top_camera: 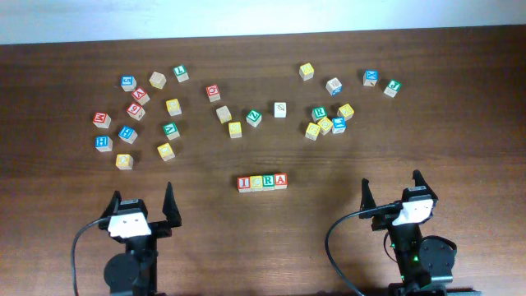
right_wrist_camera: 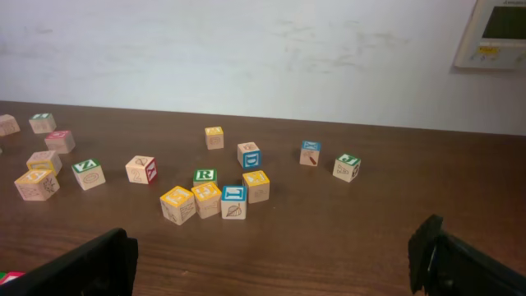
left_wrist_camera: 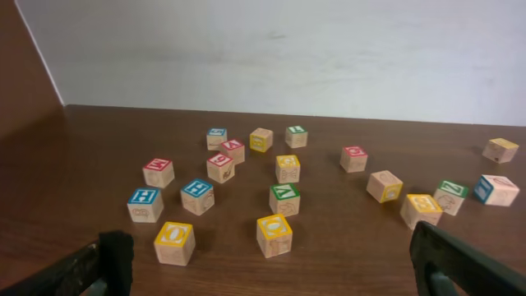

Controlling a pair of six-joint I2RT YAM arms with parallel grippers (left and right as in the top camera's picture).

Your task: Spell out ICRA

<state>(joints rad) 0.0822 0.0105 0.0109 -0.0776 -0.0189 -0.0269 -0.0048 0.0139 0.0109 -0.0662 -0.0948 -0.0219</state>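
A row of letter blocks (top_camera: 262, 182) reading I, C, R, A lies at the table's middle front, side by side and touching. My left gripper (top_camera: 144, 206) is open and empty at the front left, well left of the row. My right gripper (top_camera: 391, 193) is open and empty at the front right, well right of the row. In the right wrist view only a green and red corner of the row (right_wrist_camera: 10, 277) shows at the bottom left edge. The row is out of the left wrist view.
Many loose letter blocks are scattered across the back of the table: a cluster at the left (top_camera: 136, 111), some in the middle (top_camera: 234, 115), a cluster at the right (top_camera: 329, 122). Two yellow O blocks (left_wrist_camera: 274, 234) lie nearest my left gripper.
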